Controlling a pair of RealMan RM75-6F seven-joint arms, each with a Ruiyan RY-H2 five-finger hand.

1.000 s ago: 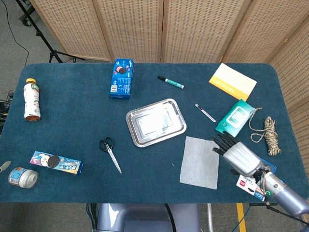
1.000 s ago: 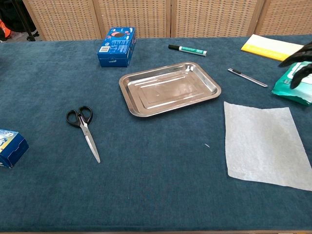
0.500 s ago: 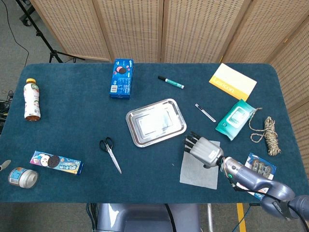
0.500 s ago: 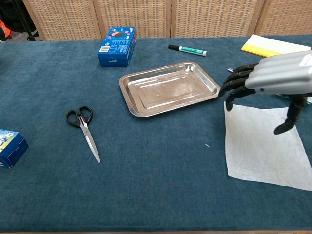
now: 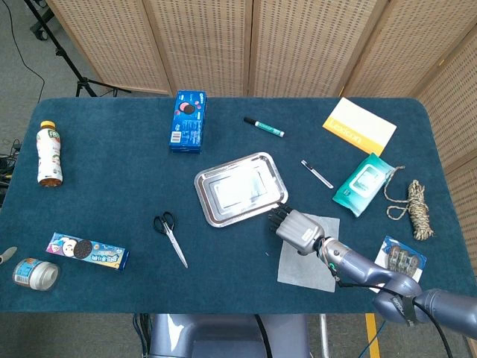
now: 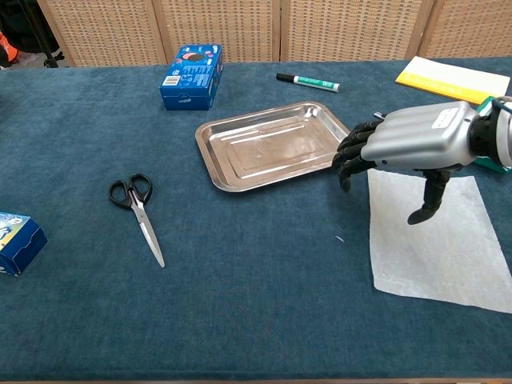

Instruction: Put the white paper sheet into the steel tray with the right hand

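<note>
The white paper sheet (image 5: pixel 311 256) (image 6: pixel 432 240) lies flat on the blue tablecloth at the right front. The steel tray (image 5: pixel 241 188) (image 6: pixel 276 145) sits just left of it, holding nothing. My right hand (image 5: pixel 296 227) (image 6: pixel 404 143) hovers over the sheet's far left corner, palm down. Its dark fingers (image 6: pixel 352 154) are spread and reach toward the tray's near right corner. The thumb (image 6: pixel 429 200) points down at the paper. Nothing is held. My left hand is out of both views.
Scissors (image 5: pixel 171 236) (image 6: pixel 138 206) lie left of the tray. A blue cookie box (image 5: pixel 187 121), a green marker (image 5: pixel 263 127), a pen (image 5: pixel 317 174), a wipes pack (image 5: pixel 363 183), a yellow pad (image 5: pixel 359 126) and a rope coil (image 5: pixel 417 206) ring the back and right.
My right hand has swept leftward from the table's right edge, across the paper, to the sheet's left edge near the tray. The paper and tray have not moved.
</note>
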